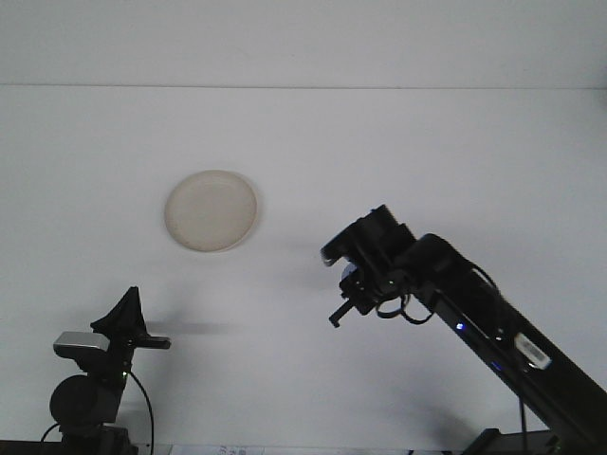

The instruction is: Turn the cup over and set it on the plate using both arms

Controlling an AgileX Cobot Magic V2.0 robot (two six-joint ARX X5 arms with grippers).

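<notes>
The cream plate [211, 209] lies flat on the white table, left of centre. My right gripper [349, 282] hangs over the middle of the table, right of the plate and nearer to me, tipped downward. The blue cup it carries is mostly hidden behind its wrist, with a bit of blue showing, and is nowhere on the table. My left gripper [133, 322] rests low at the near left, well short of the plate, with nothing seen in it.
The white table [398, 152] runs back to a far edge in front of a pale wall. The right arm's black links [493, 332] slant from the lower right corner toward the centre.
</notes>
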